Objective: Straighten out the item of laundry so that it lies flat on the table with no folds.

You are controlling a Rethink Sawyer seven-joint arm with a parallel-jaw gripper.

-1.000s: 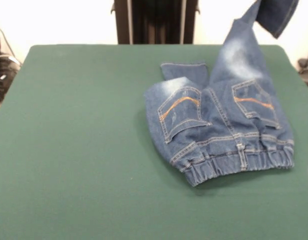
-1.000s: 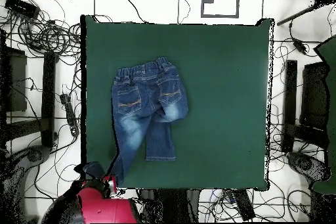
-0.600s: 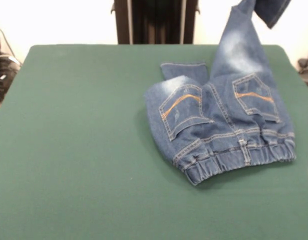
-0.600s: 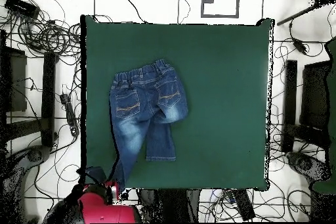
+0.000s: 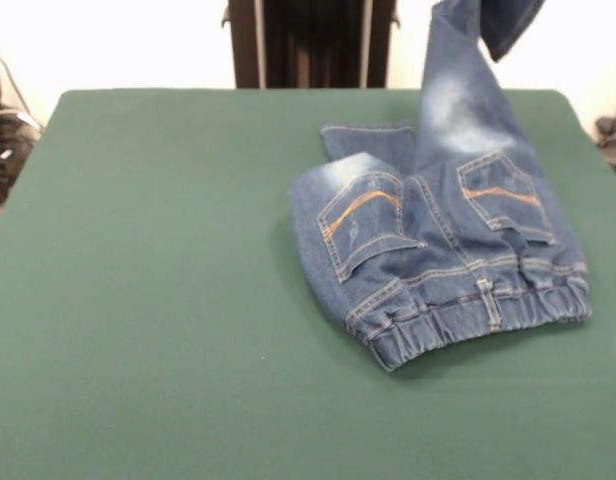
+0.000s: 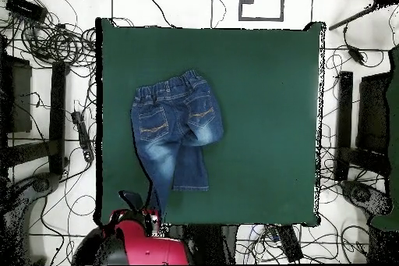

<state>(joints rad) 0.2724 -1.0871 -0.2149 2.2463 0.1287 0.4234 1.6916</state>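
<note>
The item of laundry (image 5: 448,250), a small pair of blue jeans, lies pockets-up on the right half of the green table (image 5: 168,300). Its waistband faces the near edge. One leg (image 5: 458,80) rises steeply off the cloth and leaves the picture at the top, its cuff (image 5: 503,20) flopping over. The other leg (image 5: 368,140) lies partly tucked under the seat. From overhead the jeans (image 6: 175,122) sit left of centre, and the raised leg runs as a narrow strip to my gripper (image 6: 144,211) at the table's edge, under the red arm. The gripper is shut on that leg's end.
Loose cables (image 6: 47,37) and black stands (image 6: 366,122) surround the table (image 6: 265,107) on the floor. The table's left half in the front view is bare green felt.
The raised leg has swung leftward in the front view, and the arm has shifted right along the table's edge in the overhead view. The waistband slid slightly away from the near edge.
</note>
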